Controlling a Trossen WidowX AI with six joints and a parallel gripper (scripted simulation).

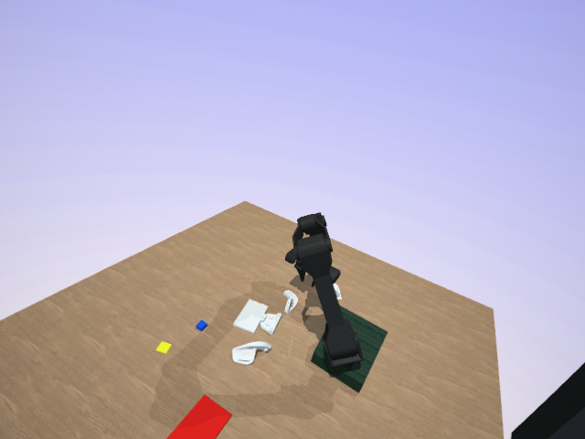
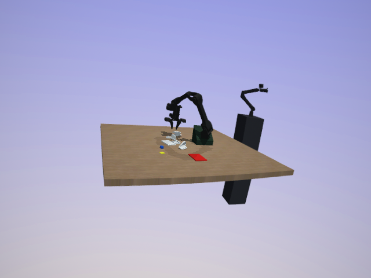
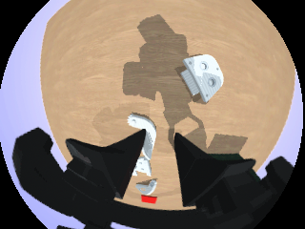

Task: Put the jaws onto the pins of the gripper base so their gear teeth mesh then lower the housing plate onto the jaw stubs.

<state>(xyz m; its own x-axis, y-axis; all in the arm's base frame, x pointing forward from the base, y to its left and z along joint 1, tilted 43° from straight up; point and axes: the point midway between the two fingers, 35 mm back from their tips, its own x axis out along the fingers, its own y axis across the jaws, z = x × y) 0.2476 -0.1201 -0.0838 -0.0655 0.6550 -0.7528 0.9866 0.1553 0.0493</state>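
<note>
My gripper (image 1: 307, 282) (image 2: 174, 128) (image 3: 160, 134) is partly open and empty, pointing down above the table. One white curved jaw (image 1: 293, 300) (image 2: 173, 137) (image 3: 150, 129) lies on the table below, beside the left finger in the wrist view. The white housing plate (image 2: 177, 133) (image 3: 215, 76), with two round holes, lies apart at the upper right of the wrist view; the arm partly hides it in the top view. The white gripper base (image 1: 249, 315) (image 2: 168, 142) (image 3: 142, 166) has a flat slab and a small pinned end. The other white jaw (image 1: 243, 354) (image 2: 182, 146) (image 3: 147, 187) lies apart from the base.
A blue block (image 1: 201, 325) (image 2: 162, 147) and a yellow square (image 1: 164, 347) (image 2: 162, 153) lie beyond the base. A red plate (image 1: 203, 418) (image 2: 197, 157) lies farther off. The arm stands on a dark green block (image 1: 373, 337) (image 2: 197, 137). A second small arm stands on a black pillar (image 2: 247, 131).
</note>
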